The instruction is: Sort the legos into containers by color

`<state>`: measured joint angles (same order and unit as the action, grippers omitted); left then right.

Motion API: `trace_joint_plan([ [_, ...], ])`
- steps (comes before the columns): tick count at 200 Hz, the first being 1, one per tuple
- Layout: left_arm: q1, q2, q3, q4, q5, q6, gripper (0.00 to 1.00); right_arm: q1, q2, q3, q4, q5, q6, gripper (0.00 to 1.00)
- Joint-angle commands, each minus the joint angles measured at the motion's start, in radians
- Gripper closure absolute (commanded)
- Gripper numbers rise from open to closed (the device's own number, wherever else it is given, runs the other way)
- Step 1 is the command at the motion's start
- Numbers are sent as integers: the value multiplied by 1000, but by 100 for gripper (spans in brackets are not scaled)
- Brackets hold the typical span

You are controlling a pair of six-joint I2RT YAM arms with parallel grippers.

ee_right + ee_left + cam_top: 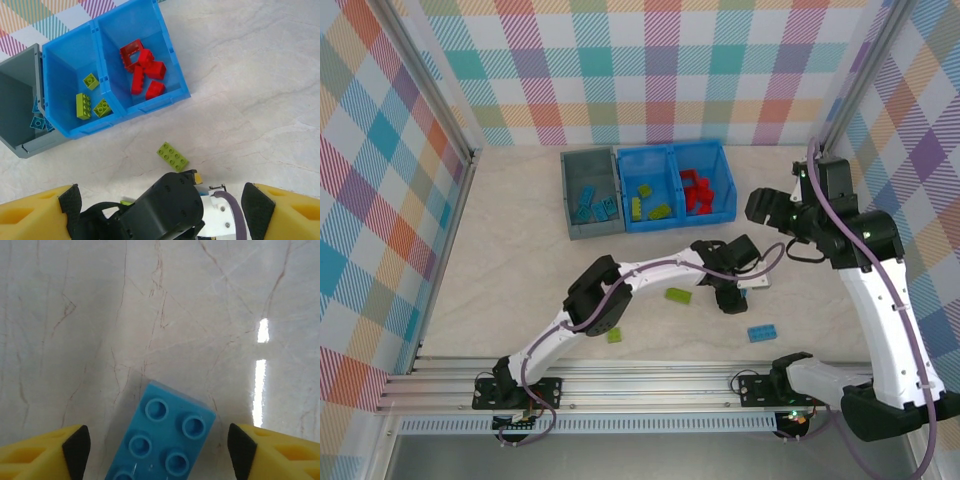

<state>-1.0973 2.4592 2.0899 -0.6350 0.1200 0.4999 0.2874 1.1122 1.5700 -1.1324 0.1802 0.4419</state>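
Down at mid-table, the left gripper (159,452) hovers over a light blue brick (165,437), yellow fingers apart with a gap on either side. The right gripper (162,205) hangs above, fingers spread wide, holding nothing. The grey bin (595,232) holds light blue bricks. The blue bin (60,65) has lime left, red right. Two lime bricks (678,295) and another blue brick (761,333) lie loose.

You're looking at a lab test cell: checked backdrop walls (650,70) left, far and right, an aluminium rail (650,385) near, a marble-look tabletop (510,260).
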Motion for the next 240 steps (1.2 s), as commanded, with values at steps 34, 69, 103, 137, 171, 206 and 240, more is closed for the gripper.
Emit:
trace_joint_plan([
  [34,-22,41,50,-90,-50,7,72,-6,-78,12,-37,12,40,16],
  [69,-36,-16,-12,-70,-101,-73,84,-5,-107,16,-41,16,42,16],
  [103,-34,-253,-222,50,-142,-209,84,-5,-103,26,-22,-46,12,16],
  [137,11,-547,-457,124,-225,-369,82,-5,-87,-15,59,-233,-66,19],
  [171,187,-773,-615,103,-216,-540,79,129,-25,-79,159,-313,-178,22],
  [206,440,-826,-623,45,-177,-635,79,374,124,-101,308,-255,-175,22],
  [240,633,-696,-519,50,-119,-702,79,522,261,-97,501,-186,-120,22],
])
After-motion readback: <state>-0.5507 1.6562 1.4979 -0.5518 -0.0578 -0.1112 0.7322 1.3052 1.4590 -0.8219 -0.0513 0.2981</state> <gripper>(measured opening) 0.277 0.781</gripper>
